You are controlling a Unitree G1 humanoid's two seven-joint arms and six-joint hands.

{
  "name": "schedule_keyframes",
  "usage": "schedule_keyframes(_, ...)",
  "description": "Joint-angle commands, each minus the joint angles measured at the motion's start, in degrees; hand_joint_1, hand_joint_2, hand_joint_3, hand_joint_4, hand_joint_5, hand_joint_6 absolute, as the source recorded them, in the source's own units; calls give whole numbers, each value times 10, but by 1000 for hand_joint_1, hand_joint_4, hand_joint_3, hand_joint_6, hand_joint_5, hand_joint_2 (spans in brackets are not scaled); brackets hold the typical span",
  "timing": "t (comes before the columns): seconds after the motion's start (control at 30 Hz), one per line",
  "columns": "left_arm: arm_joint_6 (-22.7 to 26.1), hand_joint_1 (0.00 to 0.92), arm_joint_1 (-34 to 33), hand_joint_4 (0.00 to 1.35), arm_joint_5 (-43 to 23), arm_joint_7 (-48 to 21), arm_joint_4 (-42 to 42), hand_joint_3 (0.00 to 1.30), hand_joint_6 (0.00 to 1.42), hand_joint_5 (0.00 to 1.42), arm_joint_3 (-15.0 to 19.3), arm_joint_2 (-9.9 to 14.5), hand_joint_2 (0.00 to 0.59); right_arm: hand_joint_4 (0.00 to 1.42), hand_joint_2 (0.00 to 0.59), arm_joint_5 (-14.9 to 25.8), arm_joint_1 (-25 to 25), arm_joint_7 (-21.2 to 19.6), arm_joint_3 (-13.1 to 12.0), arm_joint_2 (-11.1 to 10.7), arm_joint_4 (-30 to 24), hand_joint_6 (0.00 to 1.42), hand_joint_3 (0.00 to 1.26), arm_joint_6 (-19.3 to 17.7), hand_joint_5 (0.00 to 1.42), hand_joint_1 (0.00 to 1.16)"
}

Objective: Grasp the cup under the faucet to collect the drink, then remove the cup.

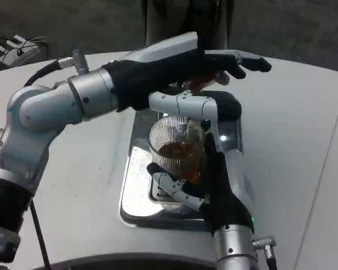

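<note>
Cup [176, 147] seemingly gripped between right hand [214, 188] fingers [170, 184].

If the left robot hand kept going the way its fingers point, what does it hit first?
Probably nothing close: the left robot hand points toward picture right, over the faucet's red part, with bare table beyond. Depth is uncertain.

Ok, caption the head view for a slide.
Right hand holds the cup of drink over the tray; left hand on the faucet.
</note>
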Motion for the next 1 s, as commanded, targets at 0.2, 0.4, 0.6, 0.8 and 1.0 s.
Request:
schedule_keyframes(0.2,-10,0,-22,104,11,-3,16,188,161,162,-5,4,0,35,200,4,-13,-17,-5,42,26,164,0,27,133,717)
schedule_keyframes(0.4,-14,0,-25,101,13,-2,21,188,160,158,-4,5,0,34,200,6,-23,-25,-6,50,38,163,0,40,133,710)
schedule_keyframes(0.6,-17,0,-27,96,16,-1,26,183,160,156,-4,8,0,39,203,10,-29,-29,-9,53,45,162,0,47,134,702)
schedule_keyframes(0.8,-17,0,-28,94,16,-2,26,180,160,156,-4,10,0,117,212,10,-50,-34,-11,61,47,173,21,64,175,686)
schedule_keyframes(1.0,-14,0,-25,94,15,-2,17,179,160,156,-2,13,0,179,208,7,-60,-48,-3,72,46,188,81,92,227,669)
